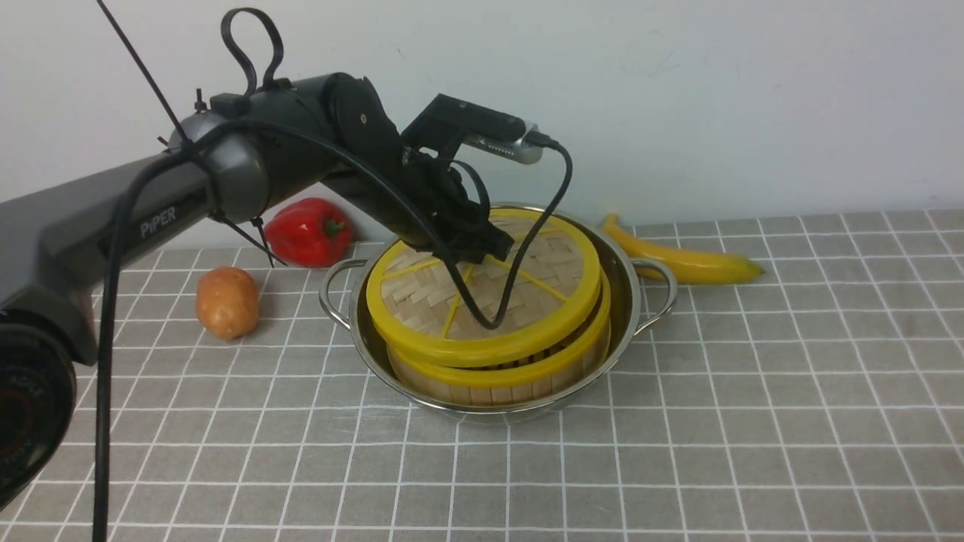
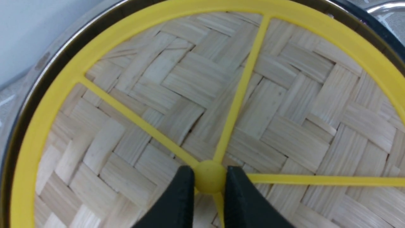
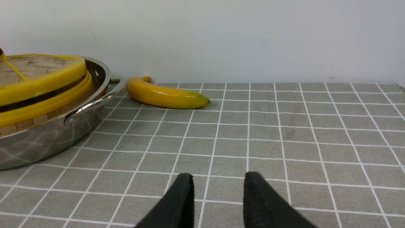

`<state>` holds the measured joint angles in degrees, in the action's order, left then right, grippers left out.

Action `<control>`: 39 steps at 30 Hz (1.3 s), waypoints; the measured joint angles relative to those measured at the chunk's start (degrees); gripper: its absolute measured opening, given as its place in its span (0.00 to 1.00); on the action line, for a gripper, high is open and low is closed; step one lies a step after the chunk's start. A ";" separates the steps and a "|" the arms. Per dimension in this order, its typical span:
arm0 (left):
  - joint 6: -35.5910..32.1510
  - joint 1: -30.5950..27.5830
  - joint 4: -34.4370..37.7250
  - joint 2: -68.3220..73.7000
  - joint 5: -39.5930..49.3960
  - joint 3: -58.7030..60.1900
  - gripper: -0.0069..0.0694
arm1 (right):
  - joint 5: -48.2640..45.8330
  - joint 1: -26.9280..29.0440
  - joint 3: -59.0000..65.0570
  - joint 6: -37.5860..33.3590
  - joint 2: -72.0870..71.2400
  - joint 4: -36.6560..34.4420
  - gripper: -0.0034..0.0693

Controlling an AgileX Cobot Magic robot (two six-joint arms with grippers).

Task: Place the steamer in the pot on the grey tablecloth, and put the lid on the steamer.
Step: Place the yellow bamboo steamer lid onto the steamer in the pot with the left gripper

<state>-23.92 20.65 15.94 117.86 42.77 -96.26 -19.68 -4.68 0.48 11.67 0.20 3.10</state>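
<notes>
Right now my left gripper (image 2: 210, 186) is clamped on the small yellow hub at the centre of the lid (image 1: 482, 282), one black finger on each side of the knob, as the left wrist view shows plainly. I hold it there because the hub is the only raised thing on that flat woven disc; the rim is too wide for my jaws and the spokes too thin to pinch well.

The lid sits over the steamer (image 1: 520, 376), which stands inside the pot (image 1: 625, 301) on the grey tablecloth (image 1: 678, 452). It is not level: from the front its near edge rides higher than its far edge, and the right wrist view shows a dark gap between the lid's yellow rim and the steamer's. I judge it is resting only partly, if at all, so letting go at this point could leave it crooked or sliding toward the pot wall. Lowering and squaring it first seems wise.

My right gripper (image 3: 218, 202) hangs low over bare cloth, well apart from the pot, fingers parted and holding nothing. Staying back keeps it clear of the left arm's work.

A banana (image 1: 681, 260) lies behind the pot to the right; a red pepper (image 1: 309, 232) and a potato (image 1: 227, 302) sit to the left, none touching it.
</notes>
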 joint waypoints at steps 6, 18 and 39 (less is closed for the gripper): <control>-1.25 1.23 0.61 -0.36 1.30 0.00 0.24 | 0.00 0.00 0.00 0.00 0.00 0.00 0.38; -1.74 1.32 1.22 -0.42 1.58 0.00 0.24 | 0.00 0.00 0.00 0.00 0.00 0.00 0.38; -0.42 1.49 -0.48 -0.42 0.67 0.00 0.24 | 0.00 0.00 0.00 0.00 0.00 0.00 0.38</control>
<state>-24.35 22.14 15.46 117.44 43.44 -96.26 -19.68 -4.68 0.48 11.67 0.20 3.10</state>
